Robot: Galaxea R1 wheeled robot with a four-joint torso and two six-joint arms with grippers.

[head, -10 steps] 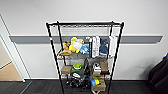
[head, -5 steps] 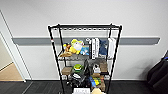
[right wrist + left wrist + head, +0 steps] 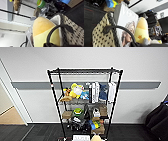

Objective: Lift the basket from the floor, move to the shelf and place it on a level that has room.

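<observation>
carpet [image 3: 37, 133] in dark charcoal is running along the foot of the wall, with a doorway opening at the far left. centred ahead, the shelf [image 3: 53, 97] is standing against the wall, its bare top level [image 3: 85, 71] sitting above a tier of plush toys [image 3: 73, 91] and white books [image 3: 93, 92], with boxes and clutter crowding the lower tiers. a dark bag [image 3: 157, 119] is leaning at the far right. low in the head view, the basket [image 3: 101, 37] is just peeking in front of the rack; the wrist views are showing it close up, carrying a magazine [image 3: 125, 21] and a yellow plush [image 3: 42, 32], its dark handle [image 3: 120, 29] arching over. whether either gripper's fingers are apart or together, i cannot tell.
</observation>
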